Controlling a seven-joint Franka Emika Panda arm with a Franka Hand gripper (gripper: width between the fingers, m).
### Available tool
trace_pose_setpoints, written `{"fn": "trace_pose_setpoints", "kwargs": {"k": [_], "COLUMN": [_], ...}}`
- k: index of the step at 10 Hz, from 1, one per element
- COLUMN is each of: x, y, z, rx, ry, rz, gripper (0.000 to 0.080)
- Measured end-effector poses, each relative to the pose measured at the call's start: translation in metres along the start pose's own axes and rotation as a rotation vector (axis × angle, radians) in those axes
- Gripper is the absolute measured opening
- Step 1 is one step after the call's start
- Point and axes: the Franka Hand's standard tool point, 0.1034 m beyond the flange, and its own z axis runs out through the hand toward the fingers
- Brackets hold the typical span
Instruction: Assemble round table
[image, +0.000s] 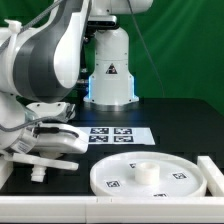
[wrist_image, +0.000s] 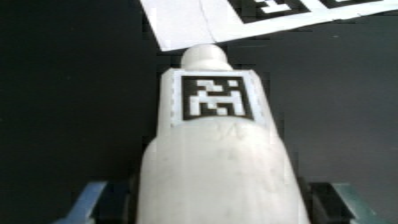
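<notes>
Hardly started: clamps a tagged white part (wrist_image: 214, 150), likely the leg, in the gripper (wrist_image: 214, 200) at the exterior view's lower left; leaves the round disc (image: 112, 186) flat on the counter (image: 175, 128), lower centre, unjoined.

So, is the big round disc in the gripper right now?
No, the round disc lies flat on the black table, while the gripper straddles a narrow tagged white part.

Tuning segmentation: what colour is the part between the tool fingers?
White part with black-white square tag; wrist view best.
</notes>
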Motion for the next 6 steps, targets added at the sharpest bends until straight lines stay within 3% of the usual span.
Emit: {"fn": "trace_pose_setpoints", "kwargs": {"k": [1, 3, 4, 5, 6], "x": [-0.011, -0.038, -0.050, -0.041, -0.043], "y": [-0.012, -0.049, -0.055, -0.051, -0.052], "z": [-0.009, -0.041, -0.045, -0.051, -0.052], "rx": [0.000, -0.011, -0.007, -0.001, 0.000], "ry": [-0.008, 0.113, 0.156, 0.283, 0.348], "rz": [0.013, 0.027, 0.032, 0.035, 0.032], "gripper": [0.0405, 0.0405, 0.0406, 0.0406, 0.0406]}}
